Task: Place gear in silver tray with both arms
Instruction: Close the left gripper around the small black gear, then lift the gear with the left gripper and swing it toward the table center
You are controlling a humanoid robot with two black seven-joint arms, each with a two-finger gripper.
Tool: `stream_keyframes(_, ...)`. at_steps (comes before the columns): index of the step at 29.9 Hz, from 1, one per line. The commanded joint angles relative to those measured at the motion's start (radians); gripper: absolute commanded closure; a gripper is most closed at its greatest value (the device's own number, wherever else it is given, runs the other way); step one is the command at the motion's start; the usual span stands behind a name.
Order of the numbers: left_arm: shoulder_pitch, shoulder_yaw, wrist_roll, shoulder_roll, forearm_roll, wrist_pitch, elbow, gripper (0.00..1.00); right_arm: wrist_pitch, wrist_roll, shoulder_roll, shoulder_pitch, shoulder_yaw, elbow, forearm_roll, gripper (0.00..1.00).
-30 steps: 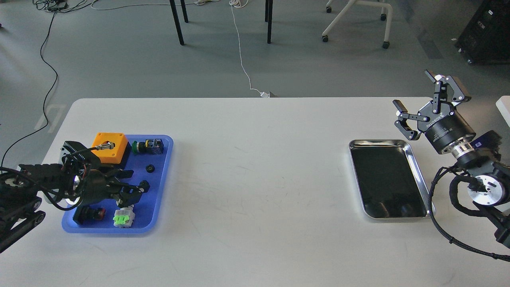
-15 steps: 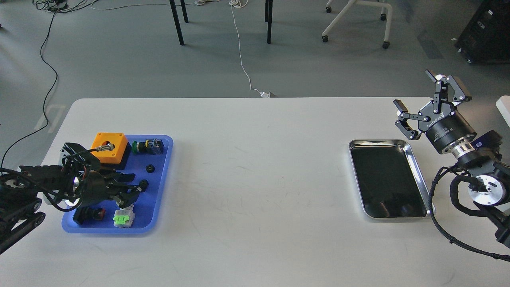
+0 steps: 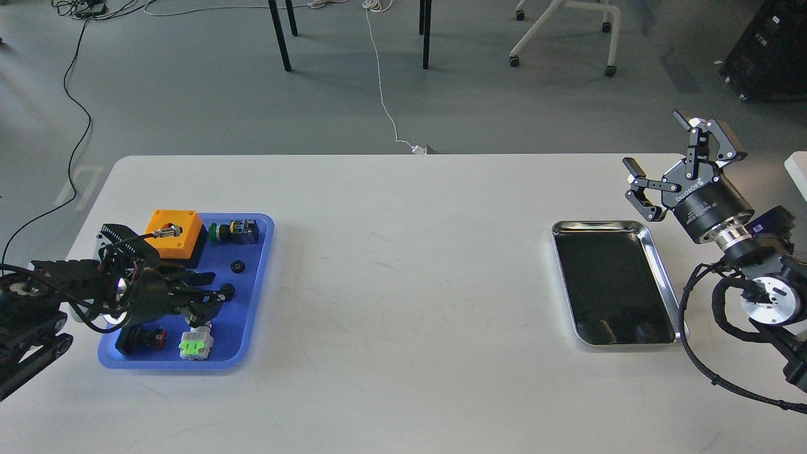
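The silver tray (image 3: 613,284) lies empty at the right of the white table. My right gripper (image 3: 654,142) is open and empty, raised above the table just beyond the tray's far right corner. My left gripper (image 3: 211,294) reaches low into the blue plastic tray (image 3: 253,302) at the left, its dark jaws apart. A small black gear (image 3: 227,291) sits right at the fingertips; I cannot tell whether they touch it. A second small black gear-like part (image 3: 238,266) lies a little farther back in the blue tray.
The blue tray also holds an orange box (image 3: 173,233), a green-and-black button switch (image 3: 236,231), a black-and-red part (image 3: 142,339) and a white-and-green connector (image 3: 195,346). Beyond the table are chair legs and floor cables.
My left gripper's jaws have drawn a little closer together near the gear and the arm has stayed in place. The right arm and the silver tray have not moved.
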Motion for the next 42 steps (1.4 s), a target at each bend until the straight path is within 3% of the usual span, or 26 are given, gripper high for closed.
stream_keyframes(1,0.001,0.0,0.0,-0.001,0.0,0.0,0.0,0.51,0.0,0.0,0.0,0.0,0.0,0.0,0.0,0.01)
stream_keyframes(4,0.001,0.0,0.0,-0.004,0.0,0.0,0.0,0.6,0.0,0.0,0.0,-0.001,0.0,0.0,0.0,0.01)
stream_keyframes(14,0.001,0.0,0.0,-0.015,0.0,0.0,0.0,0.62,0.0,0.0,0.0,-0.001,0.0,-0.006,0.0,0.01)
stream_keyframes(18,0.001,0.0,0.0,-0.015,0.0,0.0,0.0,0.71,0.0,0.0,0.002,-0.001,0.0,-0.006,0.0,0.01)
stream_keyframes(26,0.001,0.0,0.0,-0.013,0.0,-0.001,0.0,0.79,0.0,0.0,0.002,-0.001,0.0,-0.006,0.0,0.01)
stream_keyframes(36,-0.008,-0.001,0.0,-0.007,0.0,-0.001,-0.005,0.81,0.0,0.0,0.003,-0.001,0.0,-0.006,0.0,0.01)
stream_keyframes(42,-0.086,-0.001,0.0,0.007,0.0,-0.006,-0.04,0.81,0.0,0.0,0.003,-0.001,0.001,-0.006,0.0,0.01)
